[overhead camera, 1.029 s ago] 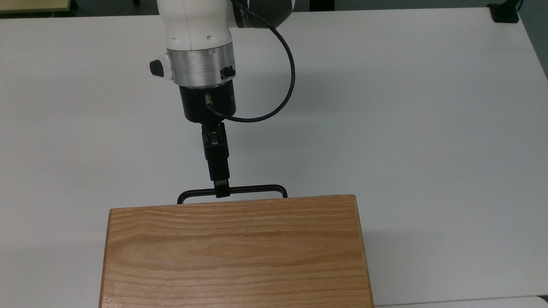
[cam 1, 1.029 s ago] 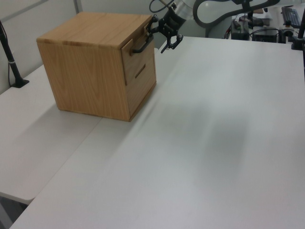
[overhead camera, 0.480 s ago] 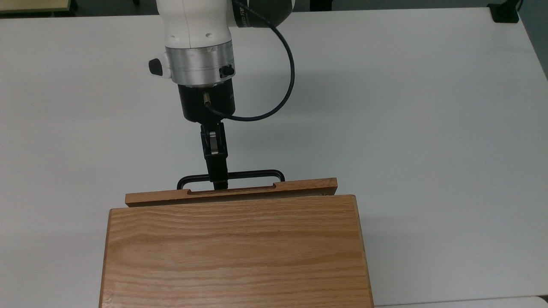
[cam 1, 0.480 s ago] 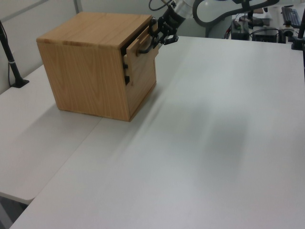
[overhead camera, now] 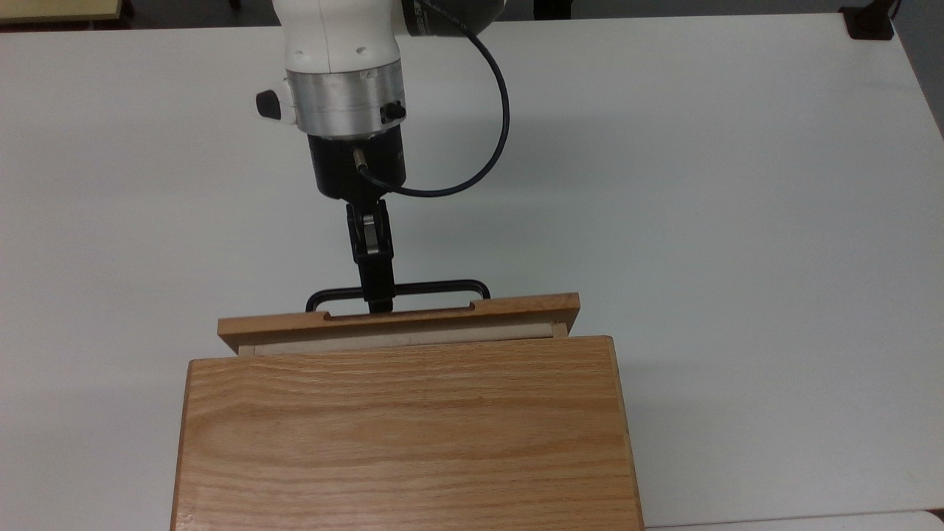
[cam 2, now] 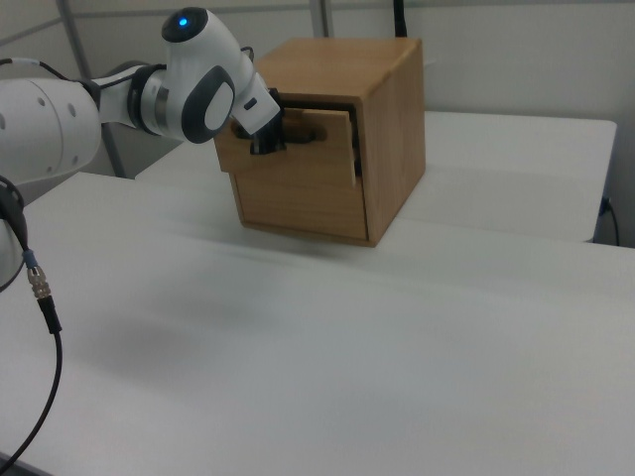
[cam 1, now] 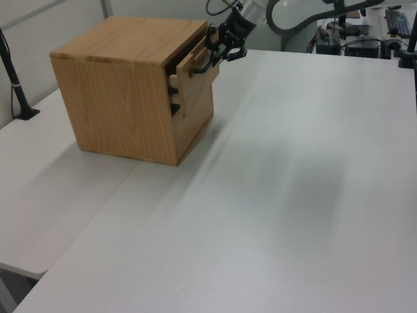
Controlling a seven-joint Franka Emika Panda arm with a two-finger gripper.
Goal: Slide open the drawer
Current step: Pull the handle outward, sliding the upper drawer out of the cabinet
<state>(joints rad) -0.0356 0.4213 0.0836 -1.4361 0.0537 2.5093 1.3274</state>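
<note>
The tabletop [overhead camera: 737, 221] was seen as a broad white surface, bare over most of its width in the top view and stretching open toward the near edge in the left view. A seam between two tabletop sections was seen running beside the cabinet in the left view. Dark floor was visible past the far edge in the top view, and equipment and cables were seen beyond the tabletop at the left view's upper right.

The cabinet [overhead camera: 405, 435] was placed at the top view's lower middle, its oak top flat and its sides well clear of the tabletop's edges. A black post [cam 1: 14, 78] was seen standing at the left view's left, apart from the cabinet.

The arm [overhead camera: 339, 66] was seen reaching in from the top view's upper edge, with a black cable [overhead camera: 494, 118] looped at its side.

The drawer [overhead camera: 398, 323] was found in the upper slot of the cabinet, partly slid out, so that a pale strip of its inside showed between its front panel and the cabinet's top edge. Open tabletop lay in front of it.

The handle [overhead camera: 435, 286] was seen projecting from the front panel.

The tool [overhead camera: 377, 302] was closed on the handle near the bar's middle.
</note>
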